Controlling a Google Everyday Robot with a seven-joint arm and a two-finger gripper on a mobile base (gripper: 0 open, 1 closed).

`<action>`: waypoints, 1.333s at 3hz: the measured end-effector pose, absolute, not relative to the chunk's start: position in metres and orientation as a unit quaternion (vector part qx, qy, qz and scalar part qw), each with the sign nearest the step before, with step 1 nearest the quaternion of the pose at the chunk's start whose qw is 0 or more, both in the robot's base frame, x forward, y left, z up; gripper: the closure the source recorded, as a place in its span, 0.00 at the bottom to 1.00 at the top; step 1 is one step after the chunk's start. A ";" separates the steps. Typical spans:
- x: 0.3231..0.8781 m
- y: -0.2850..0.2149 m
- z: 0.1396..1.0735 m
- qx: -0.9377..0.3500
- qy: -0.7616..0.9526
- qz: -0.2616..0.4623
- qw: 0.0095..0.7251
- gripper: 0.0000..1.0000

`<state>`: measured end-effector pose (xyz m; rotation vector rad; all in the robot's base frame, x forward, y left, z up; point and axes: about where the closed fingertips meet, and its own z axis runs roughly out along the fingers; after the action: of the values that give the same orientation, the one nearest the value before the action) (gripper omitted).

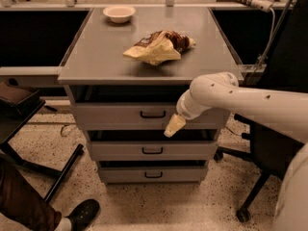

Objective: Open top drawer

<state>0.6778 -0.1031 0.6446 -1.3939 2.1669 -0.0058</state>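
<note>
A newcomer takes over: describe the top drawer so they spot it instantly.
Find the grey cabinet with a snack bag on top; the hand hangs before its drawers. Of three stacked fronts, the top drawer is the highest and tallest, its black handle just up-left of the hand.
</note>
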 end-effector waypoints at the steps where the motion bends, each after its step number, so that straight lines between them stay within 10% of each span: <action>1: 0.677 -0.103 0.648 -0.520 0.808 -0.001 0.277 0.00; 4: 0.627 -0.106 0.652 -0.527 0.812 0.033 0.250 0.00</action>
<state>0.6270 -0.1064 0.6519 -1.4350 2.2099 0.0888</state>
